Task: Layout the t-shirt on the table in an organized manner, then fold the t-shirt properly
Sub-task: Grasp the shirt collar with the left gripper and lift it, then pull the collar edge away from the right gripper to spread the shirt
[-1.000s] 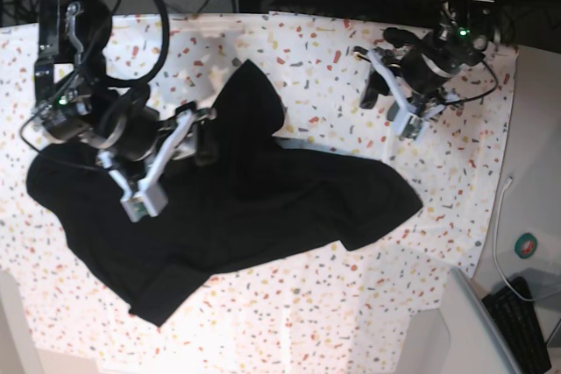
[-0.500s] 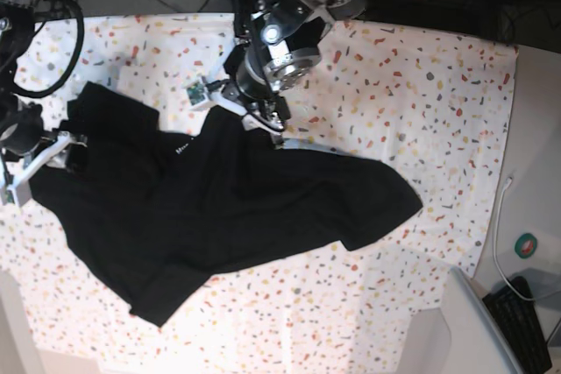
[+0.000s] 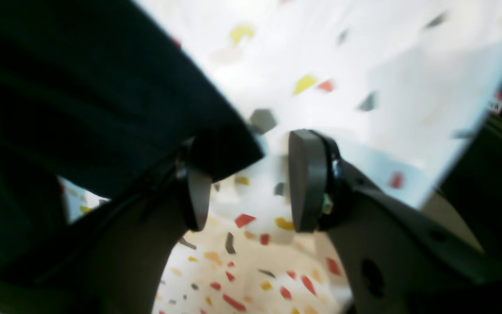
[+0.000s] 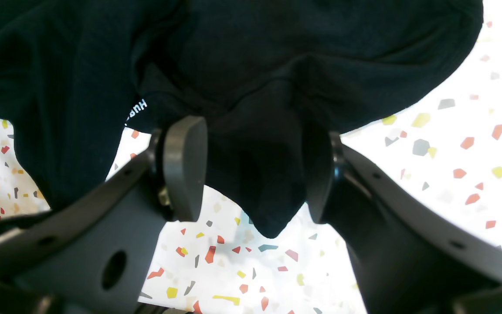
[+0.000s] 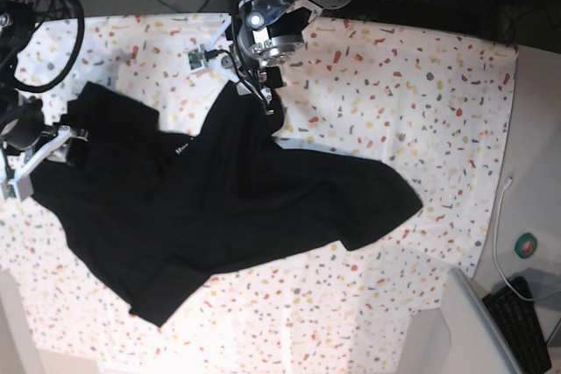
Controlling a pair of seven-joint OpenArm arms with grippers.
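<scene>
1. Two grippers on one black t-shirt [image 5: 237, 208], lying rumpled across the middle and left of the speckled table [image 5: 438, 85].
2. Right gripper [image 4: 251, 170] at the far left of the base view, jaws set wide above the cloth with nothing between the pads, probably to pull that side flat.
3. Left gripper [image 3: 246, 179] at the upper middle of the base view, reaching down over a raised corner; jaws partly apart, cloth over one pad [image 3: 198, 196], real grip hard to tell.
</scene>
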